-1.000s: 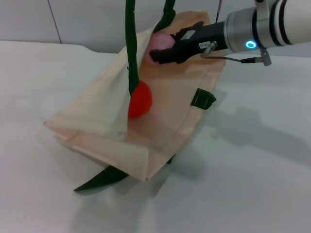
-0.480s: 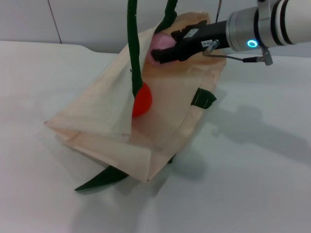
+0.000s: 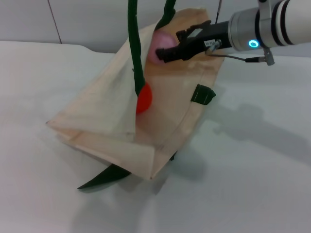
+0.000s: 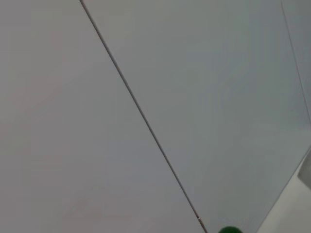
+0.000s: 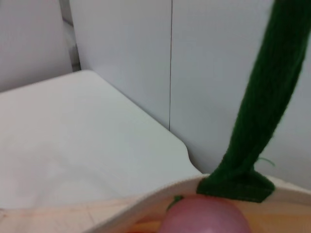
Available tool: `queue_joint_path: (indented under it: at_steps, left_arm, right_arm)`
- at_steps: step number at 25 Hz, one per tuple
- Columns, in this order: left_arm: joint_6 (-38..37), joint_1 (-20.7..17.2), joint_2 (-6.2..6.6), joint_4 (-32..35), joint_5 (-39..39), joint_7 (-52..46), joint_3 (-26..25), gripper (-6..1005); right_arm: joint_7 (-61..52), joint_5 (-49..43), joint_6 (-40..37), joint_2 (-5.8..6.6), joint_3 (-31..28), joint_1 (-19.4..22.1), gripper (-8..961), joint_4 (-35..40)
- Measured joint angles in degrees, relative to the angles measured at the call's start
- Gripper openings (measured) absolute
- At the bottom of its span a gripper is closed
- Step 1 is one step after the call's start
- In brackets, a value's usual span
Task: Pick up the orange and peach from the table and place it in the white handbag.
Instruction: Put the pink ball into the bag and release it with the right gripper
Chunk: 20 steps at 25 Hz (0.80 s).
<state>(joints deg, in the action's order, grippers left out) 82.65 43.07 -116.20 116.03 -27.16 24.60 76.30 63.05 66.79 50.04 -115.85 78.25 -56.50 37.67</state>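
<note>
holding peach (image 3: 160,44) in right gripper (image 3: 167,52) | over white handbag (image 3: 102,121) | orange (image 3: 144,98) inside

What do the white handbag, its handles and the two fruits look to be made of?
White handbag: cream woven cloth, matte; it creases and folds softly. Handles: dark green, fuzzy, rope-like textile, loose fibres showing in the right wrist view. Orange and peach: smooth, evenly coloured, probably plastic or foam replicas. The right gripper is holding the peach.

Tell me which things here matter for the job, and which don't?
Part of the job: smooth orange-red ball; pale pink ball; cream fabric tote bag; right gripper holding the pink ball.
Just there: white table; grey wall panels.
</note>
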Motion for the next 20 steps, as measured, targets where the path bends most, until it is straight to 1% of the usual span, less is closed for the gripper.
queue_joint_path:
  at_steps: [7,17,20]
  left_arm:
    - [0.0,0.0,0.01,0.0,0.0,-0.2,0.6,202]
    - [0.0,-0.4,0.01,0.0,0.0,-0.5,1.3,208]
    - [0.0,-0.6,0.01,0.0,0.0,-0.5,1.2,210]
  right_arm:
    - [-0.2,-2.5,0.0,-0.01,0.3,-2.1,833,-2.4]
    - [-0.7,-3.0,0.1,0.13,-0.1,-2.5,888,-2.4]
    - [-3.6,-5.9,0.2,0.33,-0.3,-2.4,887,-2.4]
